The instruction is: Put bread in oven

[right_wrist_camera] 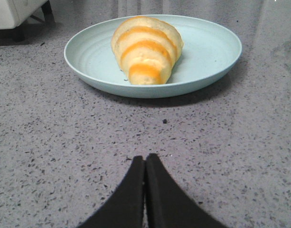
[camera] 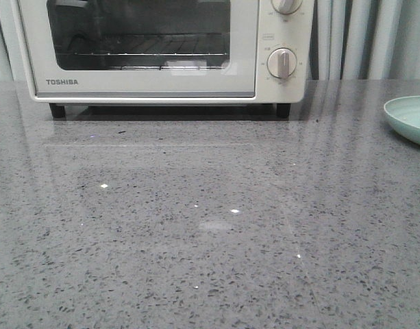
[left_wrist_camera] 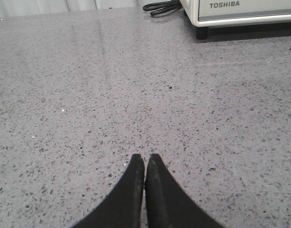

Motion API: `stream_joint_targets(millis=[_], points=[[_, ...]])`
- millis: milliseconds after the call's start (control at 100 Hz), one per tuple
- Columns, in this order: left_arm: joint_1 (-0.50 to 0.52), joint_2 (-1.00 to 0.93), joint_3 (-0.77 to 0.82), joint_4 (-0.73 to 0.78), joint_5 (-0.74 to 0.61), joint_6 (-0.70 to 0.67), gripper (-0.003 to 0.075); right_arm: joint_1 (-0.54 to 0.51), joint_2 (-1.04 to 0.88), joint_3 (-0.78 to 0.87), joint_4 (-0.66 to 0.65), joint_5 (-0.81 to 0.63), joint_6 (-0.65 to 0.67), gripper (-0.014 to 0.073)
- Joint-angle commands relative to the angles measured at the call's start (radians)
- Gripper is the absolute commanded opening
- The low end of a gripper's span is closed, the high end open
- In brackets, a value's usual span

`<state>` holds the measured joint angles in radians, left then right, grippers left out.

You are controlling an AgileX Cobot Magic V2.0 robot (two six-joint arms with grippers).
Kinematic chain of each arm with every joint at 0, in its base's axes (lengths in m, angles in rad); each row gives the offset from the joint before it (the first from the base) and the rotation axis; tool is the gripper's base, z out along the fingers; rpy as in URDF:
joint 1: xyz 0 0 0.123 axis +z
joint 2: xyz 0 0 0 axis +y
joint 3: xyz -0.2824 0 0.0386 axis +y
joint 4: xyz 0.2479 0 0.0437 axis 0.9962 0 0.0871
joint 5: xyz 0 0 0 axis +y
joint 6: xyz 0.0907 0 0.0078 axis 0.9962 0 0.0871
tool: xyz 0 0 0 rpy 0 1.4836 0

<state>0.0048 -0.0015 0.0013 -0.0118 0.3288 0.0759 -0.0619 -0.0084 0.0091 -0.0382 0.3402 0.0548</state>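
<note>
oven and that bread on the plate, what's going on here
Nothing is being handled yet. The bread lies on a pale green plate on the grey table, off to the right of the oven, whose door is shut. The right pincer is closed and empty, low over the table and facing the plate. The left pincer is also closed and empty, over bare table with the oven's corner ahead. The bread has not been picked up and the door has not been opened.
</note>
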Motion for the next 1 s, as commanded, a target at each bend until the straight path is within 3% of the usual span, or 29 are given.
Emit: stream_joint_targets(millis=[0,90,220,300,610,830,990], points=[[-0.008,-0.028,0.021,-0.001,-0.119,0.0,-0.0021,-0.007,-0.012,0.025,0.009,-0.03,-0.005,-0.0048],[-0.008,-0.028,0.021,-0.001,-0.234,0.0,-0.0021,-0.007,-0.012,0.025,0.009,-0.076,-0.005,-0.0048],[-0.008,-0.028,0.021,-0.016,-0.427,0.0,-0.0021,-0.007,-0.012,0.025,0.164,-0.208,0.004,-0.0048],[-0.008,-0.028,0.021,-0.046,-0.498,0.0,-0.0021,-0.007,-0.012,0.025,0.181,-0.271,0.004,-0.0048],[-0.008,-0.028,0.021,-0.059,-0.532,0.0,-0.0021,-0.007,-0.012,0.025,0.181,-0.559,0.004,-0.0048],[-0.008,-0.028,0.021,-0.059,-0.534,0.0,-0.0021,-0.007,-0.012,0.025,0.181,-0.594,0.004,-0.0048],[-0.008,-0.028,0.021,-0.094,-0.638,-0.007,-0.0021,-0.007,-0.012,0.025,0.181,-0.594,0.004,-0.0048]])
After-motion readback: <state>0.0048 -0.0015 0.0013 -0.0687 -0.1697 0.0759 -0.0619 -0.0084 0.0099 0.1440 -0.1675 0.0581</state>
